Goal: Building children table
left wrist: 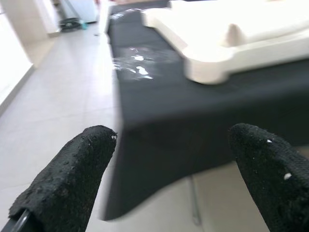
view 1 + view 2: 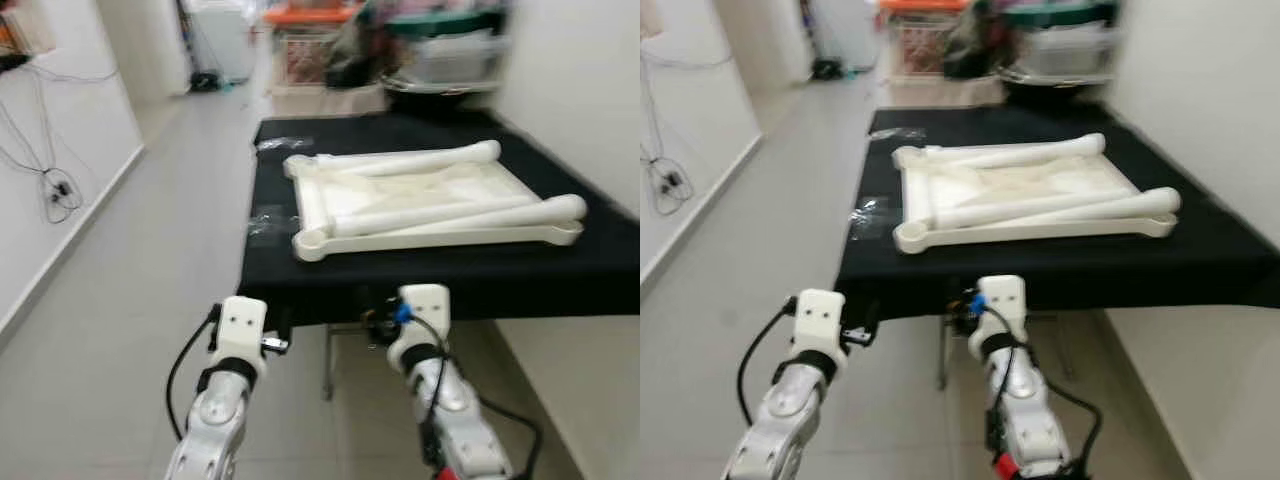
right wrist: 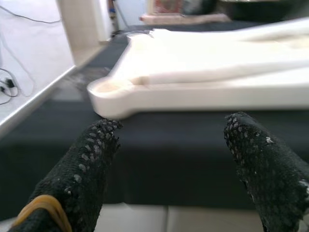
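Observation:
A white children's table top (image 2: 420, 190) lies upside down on a black-clothed table (image 2: 450, 270). Loose white legs lie on it: one (image 2: 410, 160) along the far side, two (image 2: 450, 213) across the near side. Both silver arms reach toward the black table's near edge, just short of it. My left gripper (image 1: 169, 140) is open, facing the cloth's left corner with the table top's corner socket (image 1: 212, 67) beyond. My right gripper (image 3: 171, 128) is open too, level with the cloth edge, pointing at the near left corner socket (image 3: 108, 89). Nothing sits between either pair of fingers.
Clear plastic wrappers (image 2: 268, 220) lie on the cloth's left side. A white wall (image 2: 580, 90) borders the table on the right. Storage bins and clutter (image 2: 450, 50) stand behind it. Cables (image 2: 60, 190) hang on the left wall. Tiled floor (image 2: 150, 260) runs along the left.

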Robot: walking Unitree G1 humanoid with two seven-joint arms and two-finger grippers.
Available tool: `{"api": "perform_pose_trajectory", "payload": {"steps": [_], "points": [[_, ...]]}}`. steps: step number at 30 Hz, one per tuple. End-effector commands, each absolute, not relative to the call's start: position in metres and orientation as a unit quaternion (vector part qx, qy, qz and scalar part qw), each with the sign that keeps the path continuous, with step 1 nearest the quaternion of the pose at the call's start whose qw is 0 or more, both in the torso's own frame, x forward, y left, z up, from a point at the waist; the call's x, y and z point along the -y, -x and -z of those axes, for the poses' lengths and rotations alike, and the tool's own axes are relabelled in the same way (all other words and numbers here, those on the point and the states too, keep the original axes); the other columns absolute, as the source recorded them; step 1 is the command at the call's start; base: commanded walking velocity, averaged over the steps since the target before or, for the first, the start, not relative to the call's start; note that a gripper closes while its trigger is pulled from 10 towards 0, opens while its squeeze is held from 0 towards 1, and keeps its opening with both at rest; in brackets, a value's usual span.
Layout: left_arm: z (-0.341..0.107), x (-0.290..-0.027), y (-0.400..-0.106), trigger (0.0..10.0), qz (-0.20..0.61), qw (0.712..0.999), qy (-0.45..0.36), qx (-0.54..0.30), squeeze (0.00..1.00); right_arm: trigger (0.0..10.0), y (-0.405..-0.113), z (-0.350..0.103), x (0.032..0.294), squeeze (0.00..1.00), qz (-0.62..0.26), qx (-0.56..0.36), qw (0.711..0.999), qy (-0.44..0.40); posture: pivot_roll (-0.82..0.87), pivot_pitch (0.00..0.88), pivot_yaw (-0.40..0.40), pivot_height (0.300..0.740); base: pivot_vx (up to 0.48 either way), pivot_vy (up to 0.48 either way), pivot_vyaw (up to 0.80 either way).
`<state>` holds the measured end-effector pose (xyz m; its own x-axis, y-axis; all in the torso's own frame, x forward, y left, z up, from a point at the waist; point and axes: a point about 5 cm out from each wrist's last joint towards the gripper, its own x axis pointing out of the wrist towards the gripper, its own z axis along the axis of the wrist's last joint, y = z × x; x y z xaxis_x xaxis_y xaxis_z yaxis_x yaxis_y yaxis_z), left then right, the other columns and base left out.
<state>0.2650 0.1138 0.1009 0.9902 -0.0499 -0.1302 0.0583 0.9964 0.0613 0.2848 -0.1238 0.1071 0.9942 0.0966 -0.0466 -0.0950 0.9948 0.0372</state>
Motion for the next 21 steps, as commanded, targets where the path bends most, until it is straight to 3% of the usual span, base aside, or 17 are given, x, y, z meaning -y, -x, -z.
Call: {"api": "perform_pose_trajectory", "payload": {"steps": [1, 16, 21], "points": [[-0.0981, -0.116, -0.2651, 10.0, 0.026, 0.997, -0.028, -0.069, 0.0, 10.0, -0.2863, -0.1106, 0.114, 0.0, -0.063, -0.014, 0.998, -0.027, 0.03, 0.0, -0.044, 0.74, 0.0, 0.0, 0.0], [-0.0959, -0.1138, -0.2637, 10.0, 0.037, 0.996, -0.035, -0.07, 0.0, 10.0, -0.2847, -0.1087, 0.1093, 0.0, -0.076, -0.013, 0.997, -0.018, 0.04, 0.0, -0.047, 0.74, 0.0, 0.0, 0.0], [-0.0948, -0.1129, -0.2629, 10.0, 0.042, 0.996, -0.037, -0.069, 0.0, 10.0, -0.2836, -0.1072, 0.1082, 0.0, -0.082, -0.013, 0.996, -0.014, 0.04, 0.0, -0.049, 0.74, 0.331, -0.28, 0.0]]}}
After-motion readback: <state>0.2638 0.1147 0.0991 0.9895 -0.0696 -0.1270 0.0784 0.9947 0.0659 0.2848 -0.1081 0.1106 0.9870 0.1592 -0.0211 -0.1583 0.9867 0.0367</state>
